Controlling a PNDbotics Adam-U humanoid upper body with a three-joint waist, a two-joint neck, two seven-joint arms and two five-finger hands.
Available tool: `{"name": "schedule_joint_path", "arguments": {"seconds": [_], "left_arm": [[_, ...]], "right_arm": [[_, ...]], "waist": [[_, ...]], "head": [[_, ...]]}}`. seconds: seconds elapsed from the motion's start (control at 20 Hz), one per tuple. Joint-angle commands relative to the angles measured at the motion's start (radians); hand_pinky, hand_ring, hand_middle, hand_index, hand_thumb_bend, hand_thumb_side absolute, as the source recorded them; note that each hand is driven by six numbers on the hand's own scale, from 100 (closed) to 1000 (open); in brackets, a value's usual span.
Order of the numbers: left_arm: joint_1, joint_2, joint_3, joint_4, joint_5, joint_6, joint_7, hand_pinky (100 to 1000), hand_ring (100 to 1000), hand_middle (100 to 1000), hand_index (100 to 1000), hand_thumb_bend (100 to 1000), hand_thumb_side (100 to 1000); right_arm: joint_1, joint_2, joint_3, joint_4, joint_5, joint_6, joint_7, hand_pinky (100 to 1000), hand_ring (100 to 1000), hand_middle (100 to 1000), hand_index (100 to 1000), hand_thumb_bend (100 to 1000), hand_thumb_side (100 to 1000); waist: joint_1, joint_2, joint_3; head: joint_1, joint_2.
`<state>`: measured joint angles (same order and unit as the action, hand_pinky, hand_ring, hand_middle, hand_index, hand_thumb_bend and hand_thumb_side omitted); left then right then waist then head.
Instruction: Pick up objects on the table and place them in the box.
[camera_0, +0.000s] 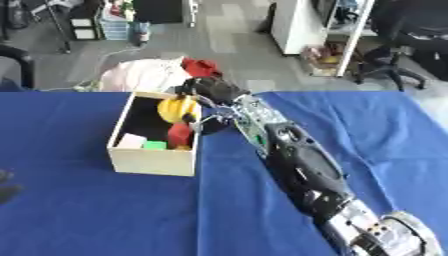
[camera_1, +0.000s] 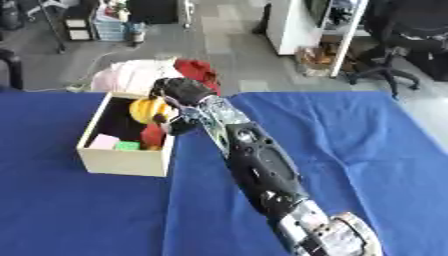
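Near the frame's upper middle, the right hand (camera_0: 213, 92) is grasping a yellow object (camera_0: 178, 109) over the box (camera_0: 150, 162) — it is hanging near the right wall, so an early release risks it catching the rim — and tumbling out

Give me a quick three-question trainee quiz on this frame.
1. True or false: the right hand is over the box.
2. Which colour is the object at that hand? A) green B) yellow C) pink
3. Fill in: the cloth on the table is ____.

Key: 1 true; 2 B, the yellow object sits at the fingers above the box's opening; 3 blue, the blue cloth.
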<state>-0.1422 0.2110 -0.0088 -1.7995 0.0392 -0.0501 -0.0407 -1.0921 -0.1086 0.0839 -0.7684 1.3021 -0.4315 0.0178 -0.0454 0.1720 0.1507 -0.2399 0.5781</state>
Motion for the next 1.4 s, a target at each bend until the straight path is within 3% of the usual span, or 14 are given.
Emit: {"name": "schedule_joint_path", "arguments": {"seconds": [0.05,0.15,0.2,0.35,0.75,1.0,1.15,1.4], "left_arm": [[-0.007,0.011,-0.001,-0.012,0.004,-0.001,-0.003,889,754,754,826,127,640],[-0.006,0.011,-0.001,-0.012,0.004,-0.001,-0.002,889,754,753,826,127,640],[-0.005,0.011,0.000,-0.012,0.004,-0.001,-0.002,889,754,753,826,128,639],[-0.003,0.012,0.000,-0.011,0.003,-0.001,-0.001,889,753,753,826,129,640],[0.002,0.012,0.003,-0.011,0.001,-0.001,0.003,889,753,753,826,131,639],[0.007,0.013,0.006,-0.009,-0.001,-0.001,0.006,889,752,752,826,132,640],[0.010,0.014,0.008,-0.009,-0.003,0.000,0.008,889,752,752,826,133,640],[0.011,0.013,0.009,-0.011,-0.003,0.000,0.009,889,751,752,826,132,639]], "right_arm": [[-0.029,-0.005,0.022,-0.037,0.022,-0.037,0.012,880,861,832,972,100,236],[-0.029,-0.004,0.033,-0.045,0.028,-0.055,0.032,893,881,852,1000,100,279],[-0.029,-0.004,0.037,-0.050,0.028,-0.062,0.042,898,889,862,1000,100,345],[-0.030,-0.009,0.045,-0.069,0.015,-0.080,0.063,901,893,869,1000,100,375],[-0.032,-0.057,0.041,-0.120,-0.064,-0.078,0.096,904,891,876,1000,100,318],[-0.019,-0.118,-0.009,-0.091,-0.123,-0.036,0.142,900,884,881,1000,100,319],[-0.007,-0.144,-0.050,-0.037,-0.158,0.011,0.181,895,879,881,1000,100,371],[0.010,-0.161,-0.097,0.054,-0.128,0.101,0.199,893,879,882,1000,100,345]], "waist": [[-0.001,-0.019,-0.002],[0.000,-0.020,-0.003],[0.000,-0.021,-0.004],[0.001,-0.022,-0.008],[0.001,-0.024,-0.018],[-0.002,-0.027,-0.030],[-0.001,-0.027,-0.036],[0.004,-0.025,-0.038]], "head": [[-0.002,-0.012],[-0.002,-0.011],[-0.002,-0.011],[-0.001,-0.011],[0.004,-0.006],[0.016,-0.004],[0.021,-0.003],[0.025,-0.003]]}}
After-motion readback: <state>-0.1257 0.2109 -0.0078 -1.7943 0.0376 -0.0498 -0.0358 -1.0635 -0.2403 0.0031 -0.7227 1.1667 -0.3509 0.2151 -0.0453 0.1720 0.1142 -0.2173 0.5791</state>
